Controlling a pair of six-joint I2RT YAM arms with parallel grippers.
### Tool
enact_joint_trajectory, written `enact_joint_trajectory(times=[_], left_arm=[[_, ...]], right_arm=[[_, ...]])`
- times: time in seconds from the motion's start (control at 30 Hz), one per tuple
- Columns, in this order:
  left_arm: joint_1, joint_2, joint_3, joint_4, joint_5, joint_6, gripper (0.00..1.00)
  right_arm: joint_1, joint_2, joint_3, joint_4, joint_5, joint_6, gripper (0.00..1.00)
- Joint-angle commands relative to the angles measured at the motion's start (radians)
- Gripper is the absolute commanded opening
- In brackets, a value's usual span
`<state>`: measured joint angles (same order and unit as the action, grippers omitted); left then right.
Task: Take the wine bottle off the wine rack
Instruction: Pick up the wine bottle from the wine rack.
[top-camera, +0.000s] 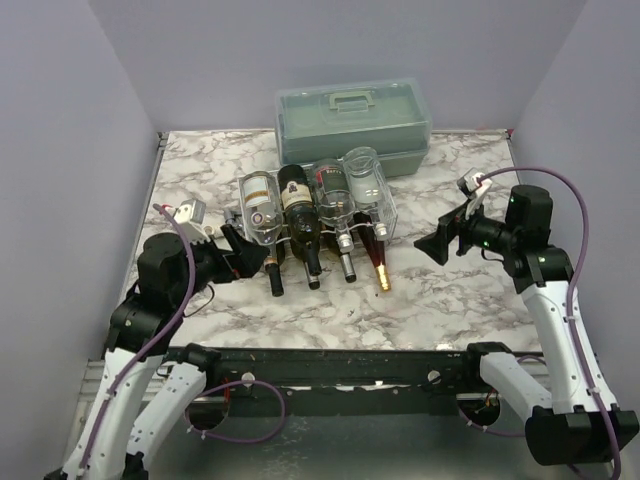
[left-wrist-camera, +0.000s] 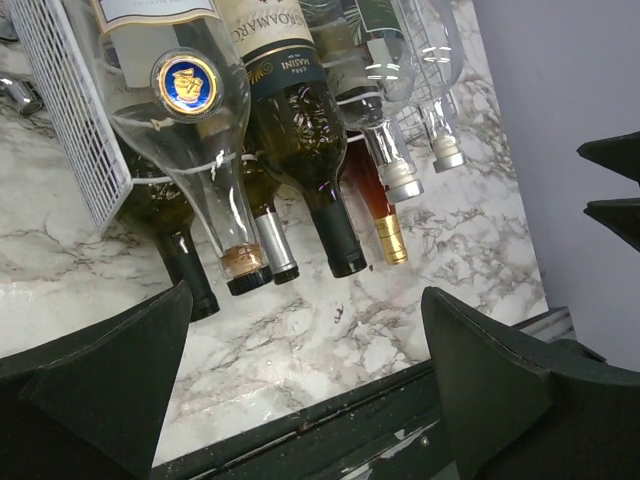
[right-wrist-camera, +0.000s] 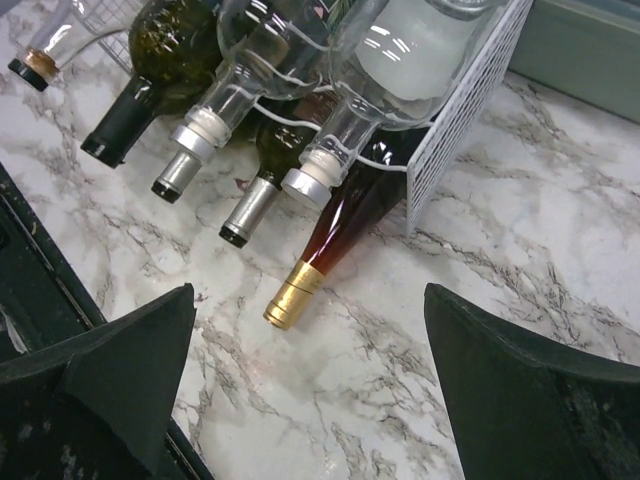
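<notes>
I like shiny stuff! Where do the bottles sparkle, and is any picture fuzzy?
Left wrist view: white glints on the clear bottle, sharp picture. Right wrist view: bright streaks on the frosty bottle. Top view: even light, nothing fuzzy.

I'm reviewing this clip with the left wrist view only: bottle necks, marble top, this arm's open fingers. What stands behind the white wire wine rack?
Observer: A grey-green plastic case with a handle on its lid sits on the table behind the white wire wine rack.
Operator: Where is the other arm's gripper?
Observer: The right gripper is open, to the right of the rack and apart from it.
Operator: What closes the rack's right end?
Observer: A white mesh end panel, standing upright on the marble top.
</notes>
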<state>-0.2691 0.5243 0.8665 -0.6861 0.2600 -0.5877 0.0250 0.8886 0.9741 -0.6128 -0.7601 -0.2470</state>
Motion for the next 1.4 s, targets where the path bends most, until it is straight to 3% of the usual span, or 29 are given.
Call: enact_joint_trajectory(times=[0.0, 0.1, 0.27, 0.43, 0.57, 0.63, 0.87, 1.37], left_arm=[[-0.139, 0.083, 0.099, -0.020, -0.214, 0.005, 0.99], [-0.267, 0.161, 0.179, -0.060, -0.429, 0.026, 0.99], [-0.371, 0.308, 0.260, -0.090, -0.532, 0.037, 0.99], [-0.397, 0.376, 0.254, -0.078, -0.558, 0.018, 0.99], [-0.398, 0.382, 0.234, -0.070, -0.667, -0.071, 0.99], [-0.397, 0.379, 0.217, -0.072, -0.704, -0.156, 0.91], [-0.414, 0.351, 0.112, -0.072, -0.665, -0.318, 0.87], [-0.430, 0.497, 0.040, -0.012, -0.743, -0.312, 0.70]], right_arm=[[0.000, 0.024, -0.061, 0.100, -0.036, 0.024, 1.00], [0.001, 0.056, -0.099, 0.152, -0.078, 0.032, 1.00], [0.000, 0.079, -0.145, 0.230, -0.056, 0.038, 1.00], [0.000, 0.063, -0.192, 0.262, -0.044, 0.025, 1.00], [0.000, 0.052, -0.222, 0.256, -0.009, 0.008, 1.00], [0.000, 0.051, -0.224, 0.248, 0.013, 0.004, 1.00], [0.000, 0.051, -0.225, 0.248, 0.055, -0.006, 1.00], [0.000, 0.059, -0.229, 0.248, 0.059, -0.012, 1.00]])
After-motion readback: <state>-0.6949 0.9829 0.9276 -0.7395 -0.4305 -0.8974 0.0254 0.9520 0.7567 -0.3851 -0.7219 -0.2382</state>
